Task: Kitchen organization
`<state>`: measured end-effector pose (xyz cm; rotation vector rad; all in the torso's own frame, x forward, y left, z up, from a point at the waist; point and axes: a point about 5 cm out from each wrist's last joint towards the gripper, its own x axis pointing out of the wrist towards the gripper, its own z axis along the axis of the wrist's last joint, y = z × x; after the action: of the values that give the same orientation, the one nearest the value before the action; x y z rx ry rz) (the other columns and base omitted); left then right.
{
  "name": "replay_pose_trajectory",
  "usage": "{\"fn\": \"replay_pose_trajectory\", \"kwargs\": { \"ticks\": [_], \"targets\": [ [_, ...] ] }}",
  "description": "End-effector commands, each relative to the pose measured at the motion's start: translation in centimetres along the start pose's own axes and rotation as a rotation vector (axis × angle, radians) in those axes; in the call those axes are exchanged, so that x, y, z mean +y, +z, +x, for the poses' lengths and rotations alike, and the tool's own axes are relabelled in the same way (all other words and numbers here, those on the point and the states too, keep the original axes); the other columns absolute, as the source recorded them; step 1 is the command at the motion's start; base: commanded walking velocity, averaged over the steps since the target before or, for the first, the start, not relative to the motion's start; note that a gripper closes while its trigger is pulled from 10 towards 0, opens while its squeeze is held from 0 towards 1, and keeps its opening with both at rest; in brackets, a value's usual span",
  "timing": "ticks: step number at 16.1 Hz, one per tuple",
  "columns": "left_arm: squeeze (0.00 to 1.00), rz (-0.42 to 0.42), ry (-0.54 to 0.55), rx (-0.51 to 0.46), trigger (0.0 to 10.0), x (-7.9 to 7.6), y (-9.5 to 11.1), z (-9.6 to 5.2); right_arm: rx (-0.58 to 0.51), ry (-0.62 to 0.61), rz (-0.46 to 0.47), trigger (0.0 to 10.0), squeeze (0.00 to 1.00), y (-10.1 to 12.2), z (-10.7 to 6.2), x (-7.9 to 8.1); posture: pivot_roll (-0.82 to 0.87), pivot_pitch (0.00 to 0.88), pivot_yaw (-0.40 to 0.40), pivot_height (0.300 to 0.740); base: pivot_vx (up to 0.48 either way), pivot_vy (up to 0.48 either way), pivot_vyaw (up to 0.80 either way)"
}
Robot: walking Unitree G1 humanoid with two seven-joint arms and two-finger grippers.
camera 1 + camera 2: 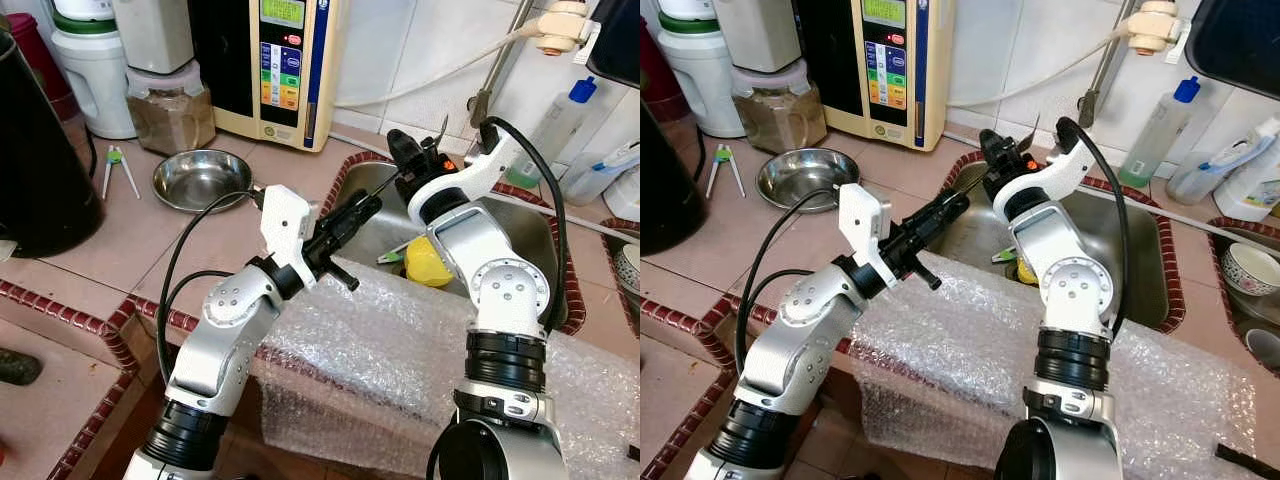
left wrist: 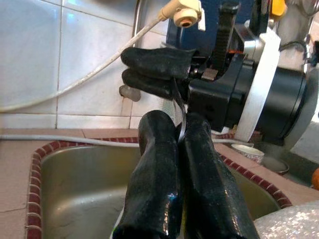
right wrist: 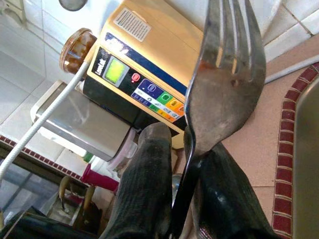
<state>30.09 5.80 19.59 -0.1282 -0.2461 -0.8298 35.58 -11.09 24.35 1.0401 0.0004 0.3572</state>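
**Inspector:** Start at the left of the counter.

**Assistant:** A pair of tongs [image 1: 117,168] lies on the tiles. Just to the right of it sits a steel bowl [image 1: 200,178], with a jar of brown powder [image 1: 170,110] behind it. A cream appliance with coloured buttons [image 1: 285,65] stands against the wall tiles.

**Inspector:** Left arm?

**Assistant:** The left gripper [image 1: 365,208] reaches over the near-left rim of the sink [image 1: 540,250]. Its fingers [image 2: 154,184] are pressed together on the thin handle of the fork [image 3: 224,74], as the left wrist view shows.

**Inspector:** And the fork's other end?

**Assistant:** The right gripper [image 1: 412,150] is above the sink's back-left corner, clenched on the fork below its tines, which stand clear of the fingers [image 3: 149,184]. Both claws hold the same fork over the sink.

**Inspector:** Further right?

**Assistant:** A yellow object [image 1: 428,262] lies in the basin. Bubble wrap [image 1: 400,350] covers the near counter edge. A blue-capped bottle [image 1: 560,130] stands behind the sink; a patterned bowl [image 1: 1250,268] sits at far right.
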Motion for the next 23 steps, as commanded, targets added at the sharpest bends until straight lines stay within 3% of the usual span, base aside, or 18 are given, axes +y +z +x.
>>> {"fn": "replay_pose_trajectory", "kwargs": {
  "ticks": [1,6,7,8,9,10,11,12,16,17,18,19,20,23],
  "targets": [
    [0.00,0.047,0.109,-0.043,0.0,1.8,1.1,-0.5,-0.036,-0.065,-0.028,0.0,0.00,1.0,-0.5,-1.4,0.00,0.062,-0.093,0.740,0.000,0.000,0.00],
    [0.00,0.081,0.152,0.005,0.0,2.9,0.4,-1.0,-0.054,-0.102,-0.073,0.0,0.00,1.2,-0.5,-2.0,0.01,0.065,-0.089,0.740,0.000,0.000,0.00],
    [0.00,0.083,0.151,0.021,7.5,3.0,0.3,-1.0,-0.062,-0.121,-0.110,0.0,0.00,1.4,-0.5,-2.3,0.01,0.067,-0.087,0.740,0.000,0.000,0.00],
    [0.00,0.076,0.151,0.040,10.0,3.1,0.0,-1.1,-0.074,-0.148,-0.181,0.0,0.00,1.7,-0.5,-2.8,0.02,0.065,-0.086,0.740,0.000,0.000,0.00],
    [0.00,0.071,0.152,0.046,10.0,3.2,-0.1,-1.1,-0.078,-0.159,-0.215,0.0,0.00,1.8,-0.5,-3.0,0.02,0.065,-0.086,0.740,0.000,0.000,0.00],
    [0.89,0.065,0.156,0.056,10.0,3.2,-0.2,-1.2,-0.085,-0.172,-0.261,0.0,0.00,2.1,-0.5,-3.3,0.02,0.062,-0.087,0.740,0.000,0.000,0.00],
    [1.00,0.051,0.137,0.086,10.0,3.2,-0.5,-1.3,-0.099,-0.213,-0.404,0.0,0.00,3.0,-0.3,-4.4,0.03,0.058,-0.087,0.740,0.000,0.000,0.00],
    [1.00,0.045,0.121,0.098,10.0,3.1,-0.7,-1.3,-0.107,-0.232,-0.429,0.0,0.00,3.3,-0.3,-4.9,0.04,0.057,-0.086,0.740,0.000,0.000,0.00],
    [1.00,0.007,0.041,0.159,10.0,2.7,-1.0,-1.6,-0.092,-0.258,-0.792,0.0,0.00,4.6,0.0,-6.8,0.06,0.051,-0.065,0.740,0.000,0.000,0.00],
    [1.00,0.006,0.035,0.169,10.0,2.7,-1.0,-1.6,-0.083,-0.262,-0.834,0.0,0.00,4.8,0.0,-7.2,0.06,0.051,-0.065,0.740,0.000,0.000,0.00],
    [1.00,0.000,0.018,0.189,10.0,2.9,-1.0,-1.8,-0.062,-0.271,-0.964,0.0,0.00,5.3,0.1,-8.2,0.07,0.051,-0.055,0.740,0.000,0.000,0.00],
    [1.00,0.004,0.015,0.198,10.0,3.0,-1.0,-1.8,-0.054,-0.273,-1.013,0.0,0.00,5.5,0.0,-8.6,0.07,0.052,-0.050,0.740,0.000,0.000,0.00],
    [1.00,0.007,0.003,0.224,10.0,3.1,-1.2,-2.0,-0.039,-0.248,-1.117,0.0,0.00,5.4,0.0,-8.7,0.07,0.053,-0.045,0.740,0.000,0.000,0.00],
    [1.00,0.004,-0.047,0.278,10.0,3.1,-1.3,-2.7,0.079,-0.155,-1.246,0.0,0.00,2.9,0.0,-9.6,0.07,0.061,-0.024,0.740,0.000,0.000,0.00]
  ]
}}
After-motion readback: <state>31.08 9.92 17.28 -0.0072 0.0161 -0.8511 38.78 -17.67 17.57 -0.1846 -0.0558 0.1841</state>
